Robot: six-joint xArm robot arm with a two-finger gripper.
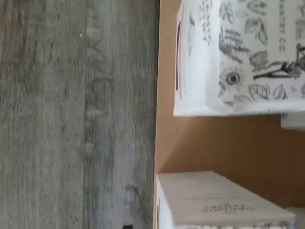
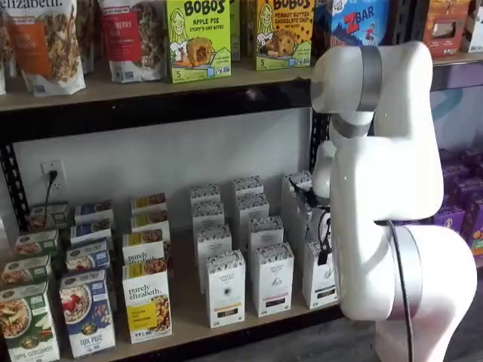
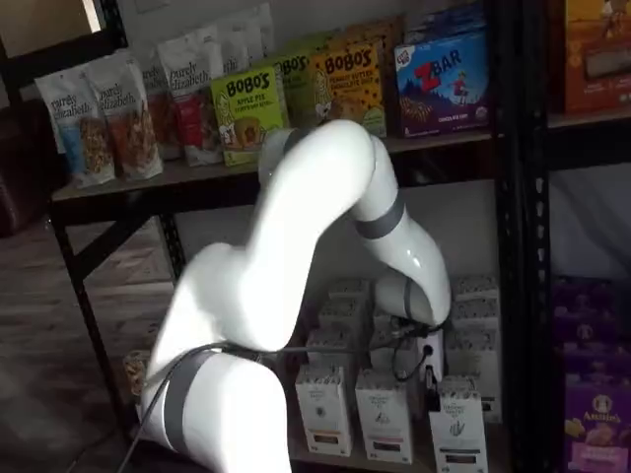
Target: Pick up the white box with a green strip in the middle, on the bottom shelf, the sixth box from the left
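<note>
I hold the end effector (image 3: 431, 376) jaws spread wide and empty, down around the white box (image 2: 317, 280) at the front right of the bottom shelf (image 2: 189, 329) - placed, I judge, to straddle its narrow body.

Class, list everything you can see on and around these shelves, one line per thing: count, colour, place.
white cartons: many, white with speckled tops, rows on the bottom shelf, right part
purely elizabeth boxes: several, yellow and white, bottom shelf, middle
Bobo's boxes: two facing out, green and orange, upper shelf
ZBar box: one, blue, upper shelf
granola bags: several, white and orange, upper shelf, left
purple boxes: several, right of the rack
wall socket: one, white, plug in
robot arm: one, white, before the cartons
</note>
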